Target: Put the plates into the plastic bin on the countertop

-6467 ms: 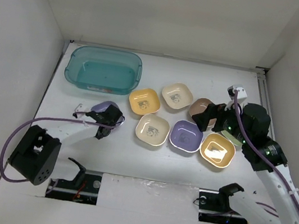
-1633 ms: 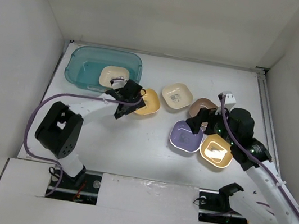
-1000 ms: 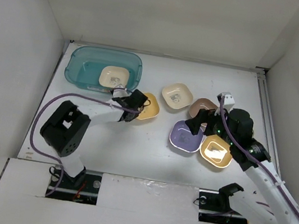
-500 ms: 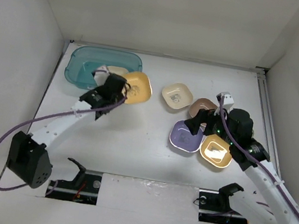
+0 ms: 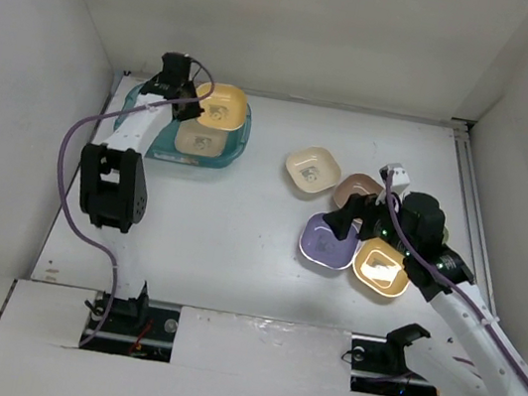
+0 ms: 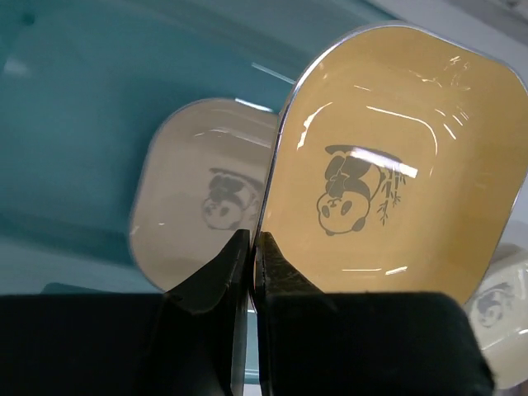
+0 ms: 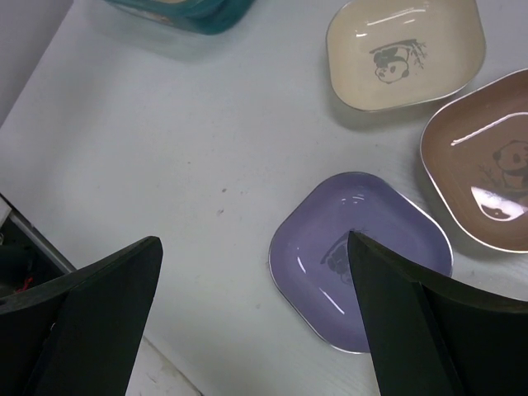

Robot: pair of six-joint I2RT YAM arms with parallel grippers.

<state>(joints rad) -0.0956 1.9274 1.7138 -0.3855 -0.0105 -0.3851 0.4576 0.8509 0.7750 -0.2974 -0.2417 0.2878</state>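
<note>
My left gripper (image 5: 190, 106) is shut on the rim of a yellow plate (image 5: 221, 106) and holds it over the teal plastic bin (image 5: 142, 129) at the back left. In the left wrist view the jaws (image 6: 252, 247) pinch the yellow plate's (image 6: 388, 190) edge above a cream plate (image 6: 194, 198) lying in the bin (image 6: 91, 99). My right gripper (image 5: 346, 221) is open and empty above the purple plate (image 5: 327, 241). That plate (image 7: 363, 256) shows between its wide-spread fingers (image 7: 103, 305).
On the countertop (image 5: 237, 244) lie a cream plate (image 5: 312, 169), a brown plate (image 5: 358, 189) and an orange plate (image 5: 381, 266), packed round the purple one. The right wrist view shows the cream (image 7: 404, 54) and brown (image 7: 487, 181) plates. White walls enclose the surface.
My left gripper took the yellow plate off the countertop and carried it back and left over the bin. The right arm has barely moved.
</note>
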